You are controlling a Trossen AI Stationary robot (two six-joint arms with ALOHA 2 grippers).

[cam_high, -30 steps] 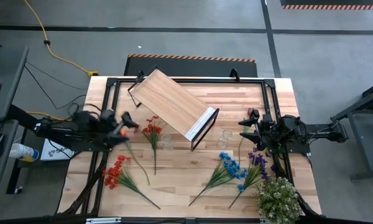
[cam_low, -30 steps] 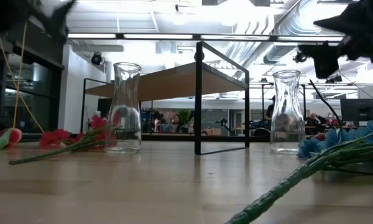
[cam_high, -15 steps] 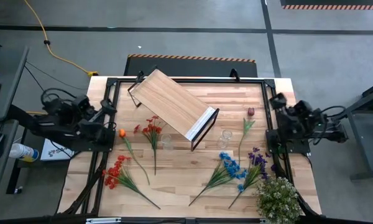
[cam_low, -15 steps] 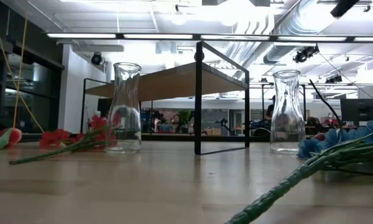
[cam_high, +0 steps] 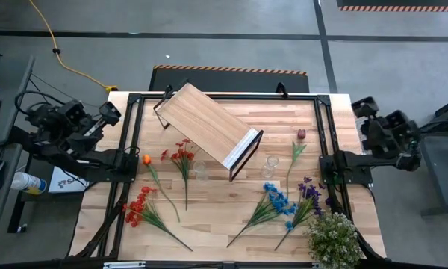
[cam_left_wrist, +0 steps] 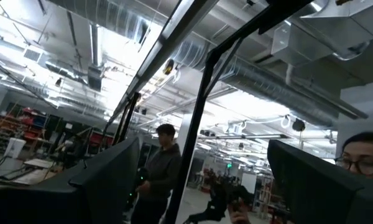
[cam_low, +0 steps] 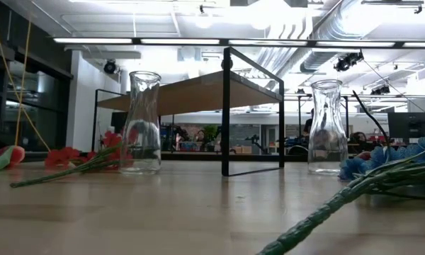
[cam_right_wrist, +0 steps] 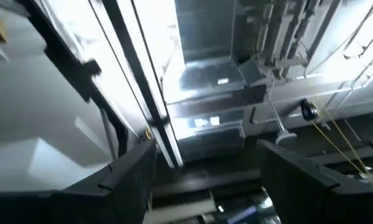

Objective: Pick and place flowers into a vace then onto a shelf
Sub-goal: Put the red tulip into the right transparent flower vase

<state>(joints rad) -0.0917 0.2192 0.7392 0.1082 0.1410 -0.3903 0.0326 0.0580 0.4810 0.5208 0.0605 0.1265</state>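
Note:
The flowers lie flat on the table: an orange tulip, two red sprays, a blue spray, a purple spray and a dark red rose. Two empty glass vases stand upright by the shelf, which stands on its black frame at the table's far middle. My left gripper is drawn back past the left edge, open and empty, as the left wrist view shows. My right gripper is at the right edge, open and empty, as the right wrist view shows.
A bushy pale green-white plant stands at the near right corner. In the low view the vases stand on either side of the shelf's front post. People show in the room beyond the table.
My left gripper has drawn back from beside the orange tulip toward the table's left edge, rising and tipping upward. My right gripper has drawn back from beside the dark red rose toward the right edge, also rising. Both have left the low view. The flowers lie still.

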